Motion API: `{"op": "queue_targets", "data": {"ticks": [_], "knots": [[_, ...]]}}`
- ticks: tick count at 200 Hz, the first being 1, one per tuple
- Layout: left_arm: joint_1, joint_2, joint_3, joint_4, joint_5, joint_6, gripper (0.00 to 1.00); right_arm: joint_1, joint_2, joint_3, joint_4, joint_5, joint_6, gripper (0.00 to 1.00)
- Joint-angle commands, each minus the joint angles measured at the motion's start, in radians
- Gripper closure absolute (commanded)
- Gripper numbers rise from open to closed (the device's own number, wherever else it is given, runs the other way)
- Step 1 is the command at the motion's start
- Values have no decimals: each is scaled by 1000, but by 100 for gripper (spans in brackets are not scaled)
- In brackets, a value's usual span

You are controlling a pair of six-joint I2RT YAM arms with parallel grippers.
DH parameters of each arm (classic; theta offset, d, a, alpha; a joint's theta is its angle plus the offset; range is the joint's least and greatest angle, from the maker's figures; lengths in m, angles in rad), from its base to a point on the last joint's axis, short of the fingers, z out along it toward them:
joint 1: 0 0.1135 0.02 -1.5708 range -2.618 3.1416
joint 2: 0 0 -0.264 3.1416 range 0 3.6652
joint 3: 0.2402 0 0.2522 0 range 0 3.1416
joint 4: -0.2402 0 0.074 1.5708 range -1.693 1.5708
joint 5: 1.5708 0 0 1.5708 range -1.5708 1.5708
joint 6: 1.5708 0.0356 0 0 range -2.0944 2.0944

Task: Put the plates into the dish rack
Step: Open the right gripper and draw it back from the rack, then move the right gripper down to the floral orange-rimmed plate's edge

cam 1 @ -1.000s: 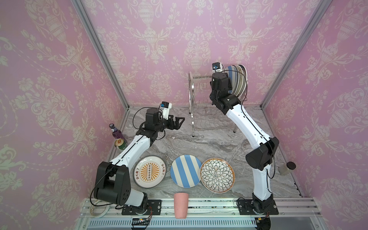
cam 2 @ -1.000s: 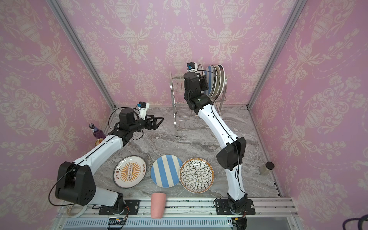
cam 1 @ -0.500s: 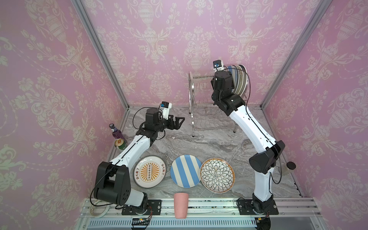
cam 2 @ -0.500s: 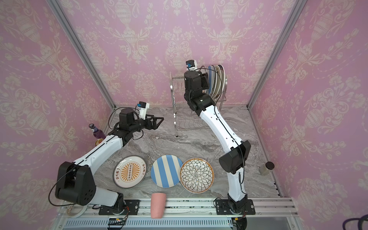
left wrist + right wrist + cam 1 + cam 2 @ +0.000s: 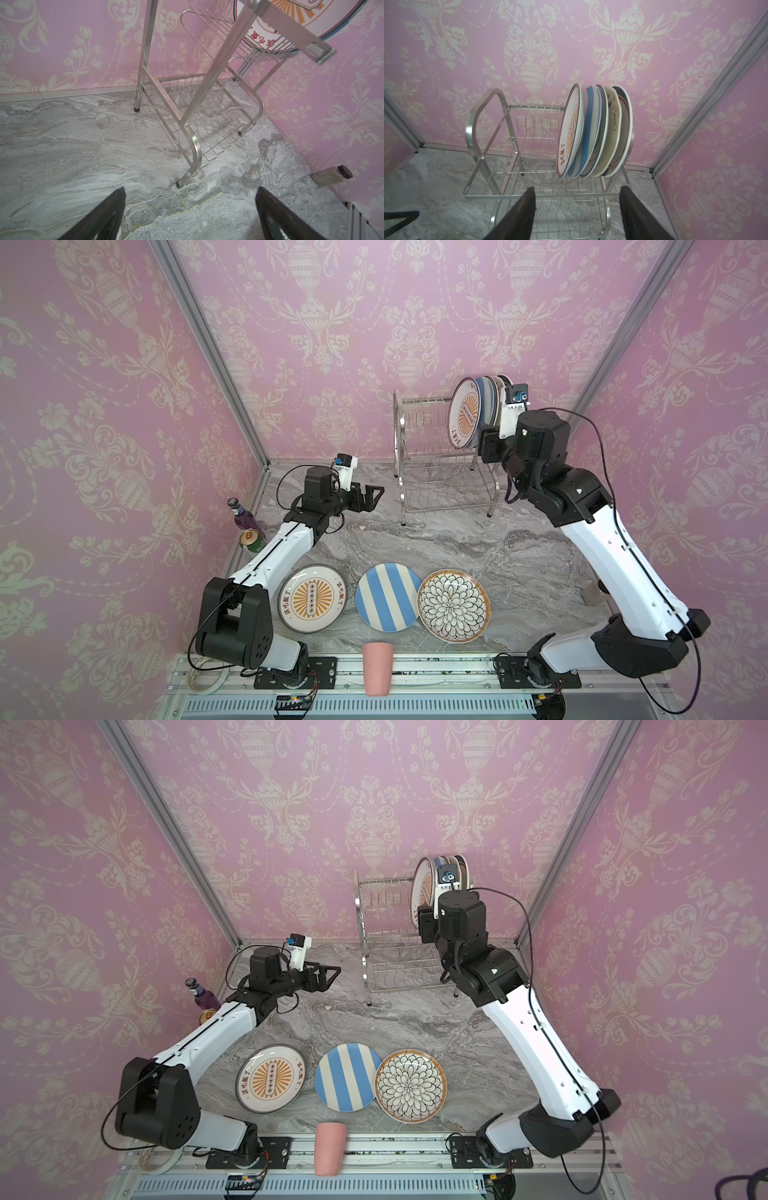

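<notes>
Facing the dish rack (image 5: 473,128), the right claw (image 5: 578,189) stands with its jaws spread and nothing between them (it touches no plate), just in front of the rack's upper tier. Five plates stand on edge in that tier, crowded at the rack's right end in both top views and leaning together. An orange-sunburst plate (image 5: 571,133) is outermost, then a blue-white striped plate (image 5: 591,124), with three more behind. The left claw (image 5: 191,188) is likewise released and empty, hovering over the table (image 5: 62,135) off the rack's left front leg. Well in front of the rack, three plates lie flat side by side: a second sunburst plate (image 5: 311,598), a second striped plate (image 5: 387,596) and a black-white petal plate (image 5: 453,605).
</notes>
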Motion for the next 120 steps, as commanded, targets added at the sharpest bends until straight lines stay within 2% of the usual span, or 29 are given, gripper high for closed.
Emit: {"op": "queue_targets", "data": {"ticks": [1, 33, 60, 99, 120], "knots": [[5, -8, 4, -16, -33, -33, 1, 7, -81, -143, -168, -174, 154, 34], [7, 19, -4, 3, -13, -57, 1, 8, -330, -455, -171, -289, 291, 35], [-6, 37, 12, -31, -1, -43, 1, 8, -474, -642, -262, -340, 320, 33], [-41, -19, -34, -36, -41, -54, 1, 8, -593, -896, -259, -346, 396, 31], [-49, -54, -90, -24, -37, -95, 1, 9, -619, -1037, -184, -403, 432, 29]]}}
